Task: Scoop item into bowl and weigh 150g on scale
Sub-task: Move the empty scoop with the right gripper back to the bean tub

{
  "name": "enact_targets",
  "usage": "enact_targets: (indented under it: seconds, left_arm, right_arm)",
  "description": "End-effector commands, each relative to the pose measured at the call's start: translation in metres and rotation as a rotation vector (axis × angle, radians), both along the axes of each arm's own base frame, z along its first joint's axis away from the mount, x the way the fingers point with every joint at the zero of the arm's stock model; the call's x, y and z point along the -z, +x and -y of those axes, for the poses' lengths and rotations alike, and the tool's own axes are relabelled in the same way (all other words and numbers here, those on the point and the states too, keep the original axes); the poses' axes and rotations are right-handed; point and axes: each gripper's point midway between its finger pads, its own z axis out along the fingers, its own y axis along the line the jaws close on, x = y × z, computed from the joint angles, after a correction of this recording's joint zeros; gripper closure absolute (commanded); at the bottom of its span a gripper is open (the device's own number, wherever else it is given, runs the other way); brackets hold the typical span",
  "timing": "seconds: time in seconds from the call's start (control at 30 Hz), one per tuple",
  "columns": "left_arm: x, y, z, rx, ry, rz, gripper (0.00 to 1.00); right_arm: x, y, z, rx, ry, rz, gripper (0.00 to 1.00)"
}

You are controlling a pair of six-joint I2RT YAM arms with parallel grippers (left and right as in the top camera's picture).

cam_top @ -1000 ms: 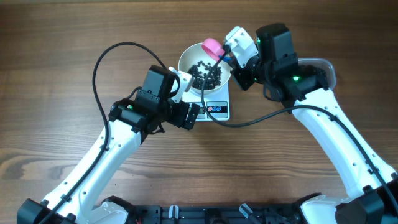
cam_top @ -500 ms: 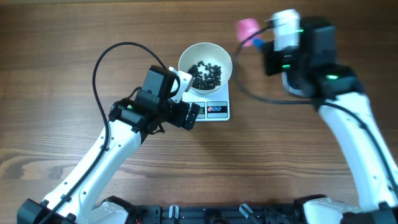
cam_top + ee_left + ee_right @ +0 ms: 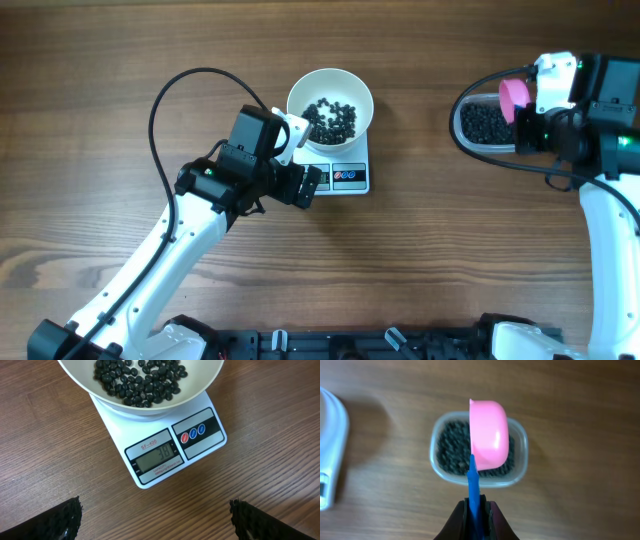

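Left gripper [image 3: 157, 519]: we see it hanging over the wooden table [image 3: 260, 400], just in front of the scale [image 3: 116, 419], its fingers [image 3: 64, 516] spread wide with only bare wood between them.
Right gripper [image 3: 476, 512]: out at the far right, fingers pressed together, pinching the blue handle [image 3: 473, 485] of the pink scoop [image 3: 490, 432].
Pink scoop: it hangs above the clear plastic tub [image 3: 519, 455], turned on its side. We cannot tell whether anything is in it.
Bowl [image 3: 340, 83]: white and round, it sits on the scale and covers most of the platform.
Black beans [image 3: 140, 380]: a loose, shallow heap on the bowl's bottom, with the white wall bare above it.
Tub: on the table, well apart from the scale, with more of the same beans across its floor.
Display [image 3: 156, 456]: on the scale's near edge, clear of the bowl. We read 38 on it, with small coloured buttons [image 3: 193, 433] just beside.
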Motion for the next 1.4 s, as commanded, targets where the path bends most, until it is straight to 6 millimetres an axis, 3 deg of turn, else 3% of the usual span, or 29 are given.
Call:
enact_targets:
  seconds: [0.0,0.5,0.77,1.07,1.37]
  left_arm:
    - [-0.009,0.003,0.002,0.011,-0.016,0.022,0.00]
    - [-0.009,0.003,0.002,0.011,-0.015,0.022,0.00]
    - [-0.009,0.003,0.002,0.011,-0.015,0.022,0.00]
    - [-0.009,0.003,0.002,0.011,-0.015,0.022,0.00]
    - [-0.009,0.003,0.002,0.011,-0.015,0.022,0.00]
  right_arm:
    - [0.014,0.000,0.023,0.043,-0.122,-0.069,0.96]
    - [0.066,0.020,0.027,0.044,-0.111,-0.192,0.96]
    - [0.084,0.020,0.041,0.126,-0.155,-0.246,0.96]
    - [0.100,0.028,-0.001,0.007,0.074,-0.251,0.96]
    - [0.102,0.021,-0.018,-0.033,0.160,-0.281,0.96]
